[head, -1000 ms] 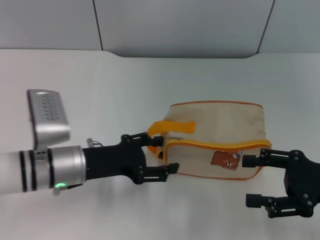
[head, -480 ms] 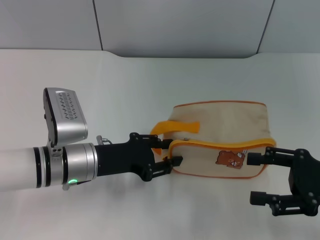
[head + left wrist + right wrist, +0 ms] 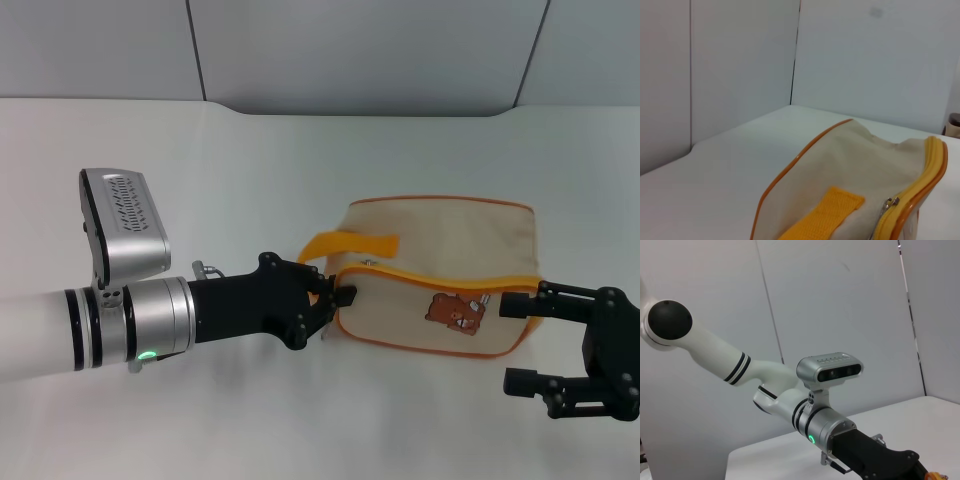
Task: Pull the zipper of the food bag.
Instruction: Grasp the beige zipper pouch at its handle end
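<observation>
— Grippers first: how are they placed?

— Nearest the head camera, the right gripper [image 3: 520, 343] is seen at the lower right with its black fingers spread apart; the upper finger [image 3: 520, 303] lies at the right end of the food bag [image 3: 440, 275], the lower one hangs apart from the fabric, and nothing is clamped between them. The left gripper [image 3: 335, 305] is reached in from the left on a white and silver arm [image 3: 90, 335]. Its fingers are drawn together at the bag's left end, just below the orange strap handle [image 3: 350, 245]; whether anything is pinched there cannot be told.

— And the bag itself?

— It is laid on the white table [image 3: 250, 170], right of centre, between the two grippers. A small brown bear print [image 3: 452, 312] is shown on its near face. No readable writing or brand can be made out on it.

— Is the zipper seen?

— A zip line is run along the orange-edged seam, and in the left wrist view a silvery pull tab [image 3: 889, 203] is found beside the strap. Beyond the table, grey wall panels [image 3: 360, 50] are seen.
</observation>
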Action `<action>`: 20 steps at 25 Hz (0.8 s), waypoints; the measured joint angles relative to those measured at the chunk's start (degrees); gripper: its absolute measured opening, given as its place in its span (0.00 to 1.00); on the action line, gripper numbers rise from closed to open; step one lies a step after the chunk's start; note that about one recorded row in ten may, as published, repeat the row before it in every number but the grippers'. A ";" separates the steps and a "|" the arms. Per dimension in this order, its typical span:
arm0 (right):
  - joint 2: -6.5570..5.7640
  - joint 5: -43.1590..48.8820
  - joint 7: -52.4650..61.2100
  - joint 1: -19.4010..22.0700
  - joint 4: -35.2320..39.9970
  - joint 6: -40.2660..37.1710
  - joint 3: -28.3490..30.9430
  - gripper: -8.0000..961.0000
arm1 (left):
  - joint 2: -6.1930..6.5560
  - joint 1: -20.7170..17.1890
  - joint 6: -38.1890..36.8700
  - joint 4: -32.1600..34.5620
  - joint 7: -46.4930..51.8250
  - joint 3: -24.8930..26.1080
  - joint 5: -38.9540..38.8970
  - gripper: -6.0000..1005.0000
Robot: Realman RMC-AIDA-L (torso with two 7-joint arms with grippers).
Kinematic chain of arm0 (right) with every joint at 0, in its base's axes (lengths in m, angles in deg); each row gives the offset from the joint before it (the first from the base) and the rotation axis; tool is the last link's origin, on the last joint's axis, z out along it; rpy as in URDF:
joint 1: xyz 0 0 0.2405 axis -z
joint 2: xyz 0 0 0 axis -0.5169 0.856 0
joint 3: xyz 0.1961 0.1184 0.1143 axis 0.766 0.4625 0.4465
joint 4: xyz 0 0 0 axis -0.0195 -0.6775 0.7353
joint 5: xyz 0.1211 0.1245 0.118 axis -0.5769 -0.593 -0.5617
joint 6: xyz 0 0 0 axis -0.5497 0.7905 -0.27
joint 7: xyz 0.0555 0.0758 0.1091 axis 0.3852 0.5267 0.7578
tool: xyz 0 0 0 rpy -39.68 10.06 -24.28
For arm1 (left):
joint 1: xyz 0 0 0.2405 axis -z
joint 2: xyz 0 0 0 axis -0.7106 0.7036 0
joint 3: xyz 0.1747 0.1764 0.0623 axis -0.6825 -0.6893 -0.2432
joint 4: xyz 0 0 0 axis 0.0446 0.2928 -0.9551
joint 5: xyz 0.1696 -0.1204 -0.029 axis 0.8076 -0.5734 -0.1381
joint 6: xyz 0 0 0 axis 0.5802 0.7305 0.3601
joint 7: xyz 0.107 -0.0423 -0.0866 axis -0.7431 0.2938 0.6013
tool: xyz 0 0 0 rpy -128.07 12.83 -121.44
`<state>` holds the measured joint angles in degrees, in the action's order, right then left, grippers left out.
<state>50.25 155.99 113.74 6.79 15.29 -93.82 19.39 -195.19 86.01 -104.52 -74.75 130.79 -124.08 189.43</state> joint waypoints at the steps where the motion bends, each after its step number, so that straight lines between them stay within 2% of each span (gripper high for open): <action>1: 0.00 0.00 0.00 0.00 0.00 0.00 0.04 0.82 | 0.00 0.01 -0.06 -0.03 -0.09 0.00 -0.13 0.13; 5: 0.09 -0.01 -0.66 0.00 -0.09 -0.01 1.78 0.81 | 0.01 -0.10 -1.53 0.25 -0.07 0.01 -0.79 0.11; 8: 0.73 -0.02 -3.95 0.10 -0.44 -0.09 6.07 0.81 | 0.39 -1.72 -5.66 3.04 0.70 0.11 -1.08 0.10; 11: 2.54 -1.25 -9.86 0.20 -1.36 -0.23 12.33 0.81 | 0.91 -4.59 -11.32 9.73 3.40 0.30 -1.10 0.09; 14: 4.67 -5.19 -17.31 0.19 -3.39 0.56 15.91 0.81 | 1.78 -6.97 -17.32 15.93 5.82 1.38 -1.12 0.08; 16: 5.70 -8.43 -23.34 -0.09 -5.37 1.79 16.26 0.81 | 3.05 -7.30 -21.45 17.76 5.92 3.01 -1.15 0.08; 18: 5.80 -10.32 -29.68 -0.92 -8.62 2.83 16.11 0.81 | 3.63 -7.11 -23.23 18.41 5.67 4.04 -1.15 0.08; 20: 5.71 -11.10 -35.49 -2.10 -12.32 3.96 16.14 0.81 | 3.68 -6.97 -23.96 19.57 5.43 4.15 -1.13 0.08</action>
<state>55.96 144.89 78.25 4.68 2.97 -89.86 35.53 -191.50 79.04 -128.48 -55.18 136.22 -119.93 188.30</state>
